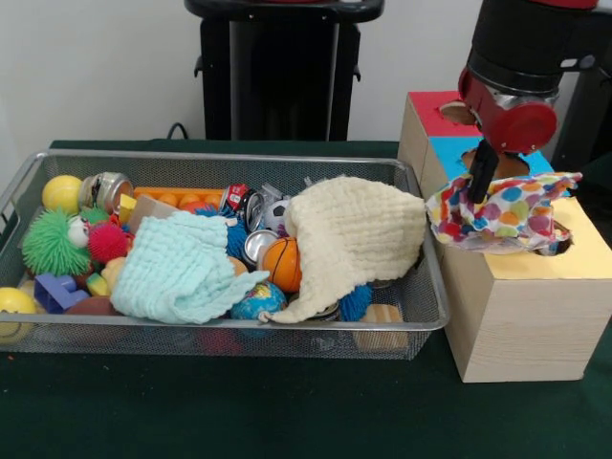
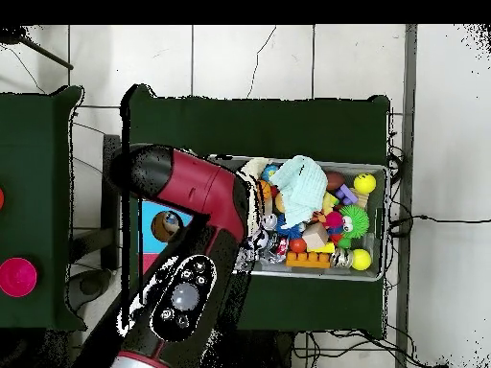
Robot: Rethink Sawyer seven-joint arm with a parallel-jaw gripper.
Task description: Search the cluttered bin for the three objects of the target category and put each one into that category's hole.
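Note:
A polka-dot cloth [image 1: 504, 212] hangs from my gripper [image 1: 479, 187], which is shut on its upper left edge. The cloth is spread just over the yellow top [image 1: 574, 260] of the wooden box and covers most of the hole there. In the wire bin [image 1: 421, 330] a cream cloth [image 1: 359, 239] lies draped over the right side, and a mint cloth [image 1: 182, 270] lies bunched at the front middle. In the overhead view the red arm [image 2: 206, 196] hides the gripper and the polka-dot cloth; the mint cloth [image 2: 303, 184] shows in the bin [image 2: 376, 274].
The box also has a red top [image 1: 430, 113] and a blue top [image 1: 457, 153], each with a hole. The bin holds balls, cans, blocks and spiky toys, among them a basketball [image 1: 283, 262] and a green spiky ball [image 1: 53, 244]. A black stand [image 1: 277, 76] rises behind the bin.

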